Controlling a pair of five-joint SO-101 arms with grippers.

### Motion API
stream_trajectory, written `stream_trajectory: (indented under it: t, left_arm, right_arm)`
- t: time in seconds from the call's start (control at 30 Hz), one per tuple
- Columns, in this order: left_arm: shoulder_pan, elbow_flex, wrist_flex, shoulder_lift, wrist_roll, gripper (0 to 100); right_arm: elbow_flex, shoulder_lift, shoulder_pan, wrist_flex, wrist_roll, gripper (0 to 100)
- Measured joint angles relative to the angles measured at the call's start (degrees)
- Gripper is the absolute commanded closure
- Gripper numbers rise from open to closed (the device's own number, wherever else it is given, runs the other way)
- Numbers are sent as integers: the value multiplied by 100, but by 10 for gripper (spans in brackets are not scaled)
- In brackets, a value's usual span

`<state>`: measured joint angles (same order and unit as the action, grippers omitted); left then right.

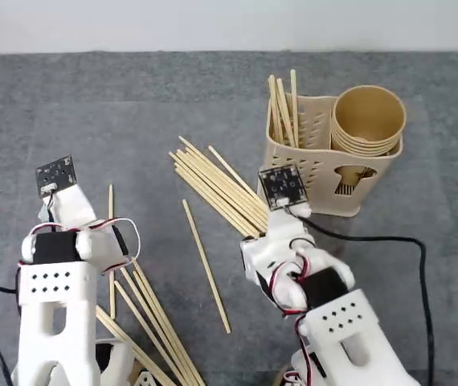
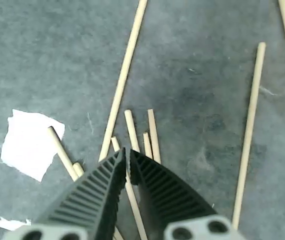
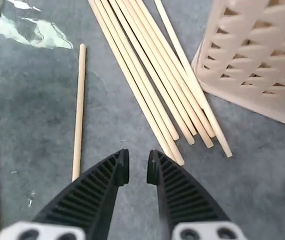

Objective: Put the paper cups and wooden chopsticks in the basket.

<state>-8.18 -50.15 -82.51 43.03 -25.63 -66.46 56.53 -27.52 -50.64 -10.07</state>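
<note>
Chopsticks lie loose on the grey worktop in a crossed heap at the far left beside the left arm, with a torn paper scrap under one of their ends. The left gripper hangs over that heap, its jaws drawn almost together with only a slit between the tips. A stick shows through the slit, apparently lying underneath rather than held. Further right a single stick lies alone, and beyond it a fanned bundle reaches up to the foot of the basket. The right gripper sits just short of the bundle's near ends, jaws parted a little and holding nothing. At the far right the basket stands upright with a few upright sticks in one compartment and the nested paper cups in the other. The sticks look light, stiff and smooth, so they will likely roll or slip. A pinch across the middle of one stick, at the edge of the fan, should keep it level.
</note>
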Motion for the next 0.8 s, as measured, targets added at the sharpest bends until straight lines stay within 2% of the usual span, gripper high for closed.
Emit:
stream_trajectory:
  t: [0.17,0.4,0.53,0.8]
  left_arm:
    - [176,-510,273,0,255,722]
    - [501,-1046,730,0,343,760]
    - [659,-1143,985,-105,343,760]
    - [677,-1125,1670,-1890,343,760]
  right_arm:
    - [-457,176,0,457,0,924]
    - [-677,211,545,853,0,924]
    - [-677,211,571,853,0,924]
    - [-677,211,624,853,0,924]
